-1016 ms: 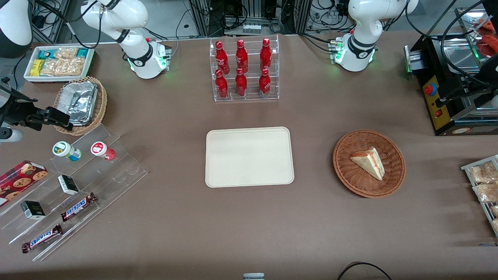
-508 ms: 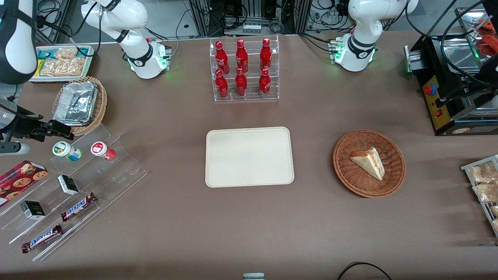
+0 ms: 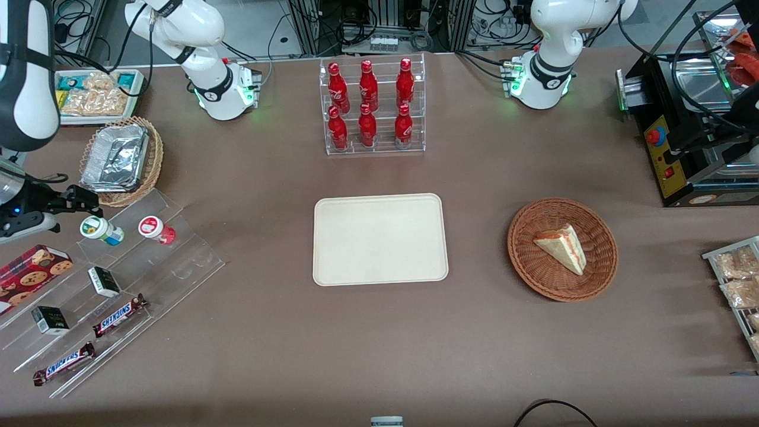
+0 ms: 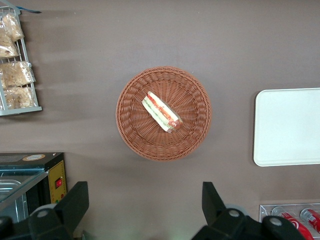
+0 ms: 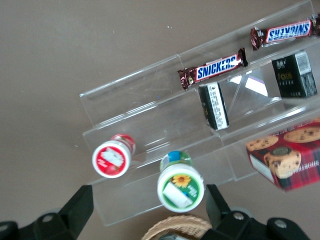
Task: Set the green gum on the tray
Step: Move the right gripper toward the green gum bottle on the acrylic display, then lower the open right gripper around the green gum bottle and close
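Note:
The green gum, a white bottle with a green-and-white lid and teal lower part, stands on the top step of a clear acrylic stand, beside a red-lidded bottle. My right gripper is still well above the gum, slightly farther from the front camera, open and empty. In the right wrist view the gum's lid lies between the gripper's spread fingers, close to one black finger; the red bottle is beside it. The cream tray lies bare at the table's middle.
The stand also holds Snickers bars, small black boxes and a cookie box. A wicker basket with a foil tray sits close to the gripper. A rack of red bottles and a sandwich basket stand elsewhere.
My right gripper has moved nearer to the front camera and down, from over the foil-tray basket to well above the green gum. The gum and tray have not moved.

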